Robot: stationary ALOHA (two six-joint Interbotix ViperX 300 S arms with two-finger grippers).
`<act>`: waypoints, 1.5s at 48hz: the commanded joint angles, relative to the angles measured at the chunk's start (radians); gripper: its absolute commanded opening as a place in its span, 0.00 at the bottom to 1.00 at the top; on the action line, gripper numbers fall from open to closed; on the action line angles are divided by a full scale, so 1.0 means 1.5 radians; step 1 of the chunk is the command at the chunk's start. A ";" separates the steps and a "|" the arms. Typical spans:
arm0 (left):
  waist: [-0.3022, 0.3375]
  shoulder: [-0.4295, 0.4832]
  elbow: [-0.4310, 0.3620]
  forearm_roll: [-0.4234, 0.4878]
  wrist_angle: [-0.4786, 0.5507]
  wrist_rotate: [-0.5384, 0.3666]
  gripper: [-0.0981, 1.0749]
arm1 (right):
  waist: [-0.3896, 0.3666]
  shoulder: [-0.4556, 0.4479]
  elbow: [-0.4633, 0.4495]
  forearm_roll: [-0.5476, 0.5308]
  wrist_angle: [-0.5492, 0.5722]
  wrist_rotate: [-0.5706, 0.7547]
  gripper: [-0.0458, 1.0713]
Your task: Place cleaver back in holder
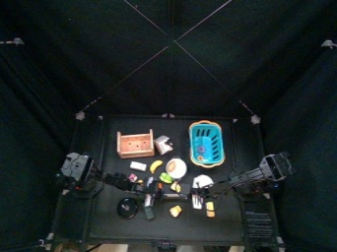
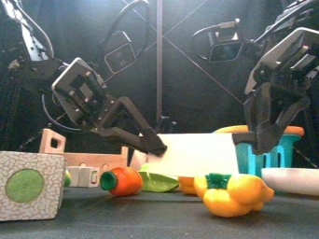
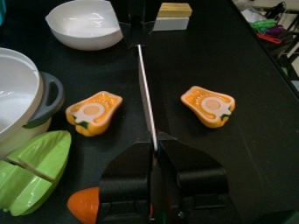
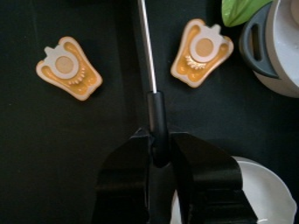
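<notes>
The cleaver [image 2: 202, 155] hangs above the table with its white blade facing the front view. My right gripper [image 4: 158, 140] is shut on its black handle [image 4: 156, 105]. My left gripper [image 3: 155, 154] is shut on the blade's other end, and the blade [image 3: 143, 87] runs edge-on away from it. In the front view the left gripper [image 2: 155, 146] meets the blade's left edge and the right gripper [image 2: 256, 142] its right. The holder [image 1: 133, 145], a tan wooden box, stands at the back left of the table and shows behind the left arm [image 2: 52, 142].
A blue basket [image 1: 207, 144] stands to the right of the holder. Below the cleaver lie two orange pepper halves [image 3: 93, 112] [image 3: 208, 105], a white bowl [image 3: 84, 22], a white pot [image 3: 17, 87] and a green piece [image 3: 35, 162]. A patterned cube [image 2: 32, 185] and a yellow pepper [image 2: 237, 194] sit at the front.
</notes>
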 commanded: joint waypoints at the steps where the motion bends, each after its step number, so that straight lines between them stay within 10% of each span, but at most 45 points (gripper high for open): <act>1: -0.001 -0.016 -0.015 0.002 -0.006 0.001 0.48 | -0.006 -0.021 -0.017 -0.002 -0.004 0.000 0.46; 14: 0.000 -0.032 -0.015 0.002 -0.010 0.000 0.52 | -0.006 -0.033 -0.028 0.001 0.015 -0.001 0.46; 35: 0.025 -0.071 0.005 -0.046 -0.063 0.001 0.87 | -0.007 -0.079 -0.030 0.039 0.040 0.001 0.46; 72: 0.156 -0.369 0.169 -0.078 -0.153 0.027 0.88 | -0.156 -0.128 -0.223 0.190 0.326 -0.001 0.46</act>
